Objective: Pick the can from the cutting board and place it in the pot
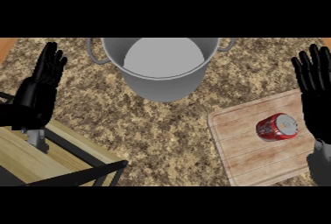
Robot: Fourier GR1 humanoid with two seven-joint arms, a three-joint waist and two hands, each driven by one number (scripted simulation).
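On a speckled brown stone counter point(168, 127), a red can point(276, 127) stands upright near the middle of a pale wooden cutting board point(249, 148) at the lower right. A grey metal pot point(161, 78) with 2 handles stands at the top centre, well apart from the board. The right hand point(315, 83) shows at the right edge, fingers straight and spread, holding nothing, just beside the can. The left hand point(42, 76) rests at the left edge, fingers straight and up.
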